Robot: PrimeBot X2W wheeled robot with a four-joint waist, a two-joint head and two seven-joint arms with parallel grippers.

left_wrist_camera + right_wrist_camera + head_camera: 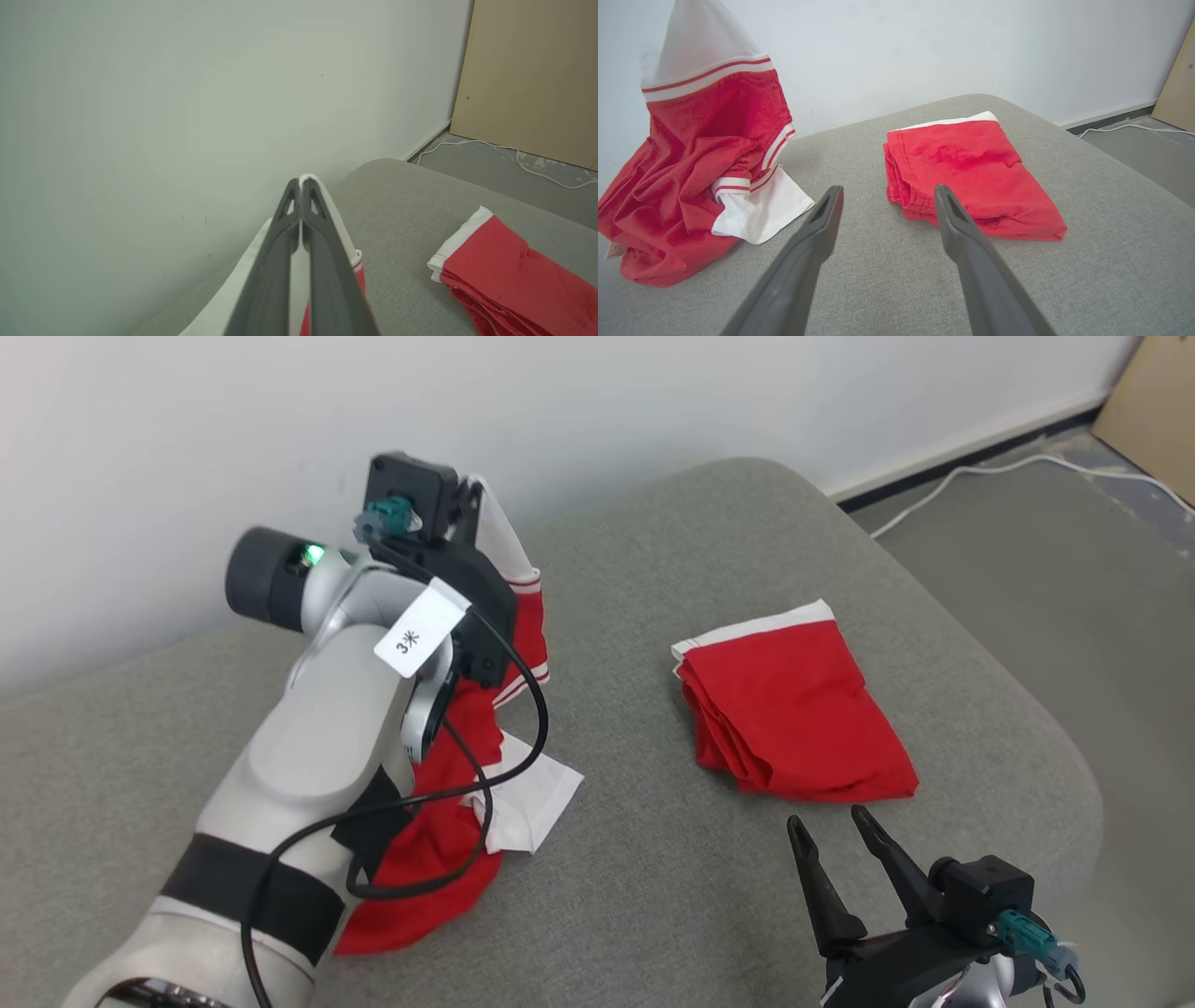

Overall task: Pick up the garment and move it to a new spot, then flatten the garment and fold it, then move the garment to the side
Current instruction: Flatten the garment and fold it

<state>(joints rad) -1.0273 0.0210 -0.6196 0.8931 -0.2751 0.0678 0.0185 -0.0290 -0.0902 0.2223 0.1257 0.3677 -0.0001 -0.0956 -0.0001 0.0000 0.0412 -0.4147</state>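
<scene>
Left pincer is clamped on the white hem of the garment, lifted so its red body trails on the cushion, seemingly for relocation. Right pincer is held wide apart and empty beside a folded cloth.

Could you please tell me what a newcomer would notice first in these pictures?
The eye goes first to the red-and-white shirt. The shut left claw pulls it up into a peak at the left of the grey cushion, while its lower part lies heaped on the surface. To its right lies a neatly folded red garment, with the open right claw just in front of it, not touching.
</scene>
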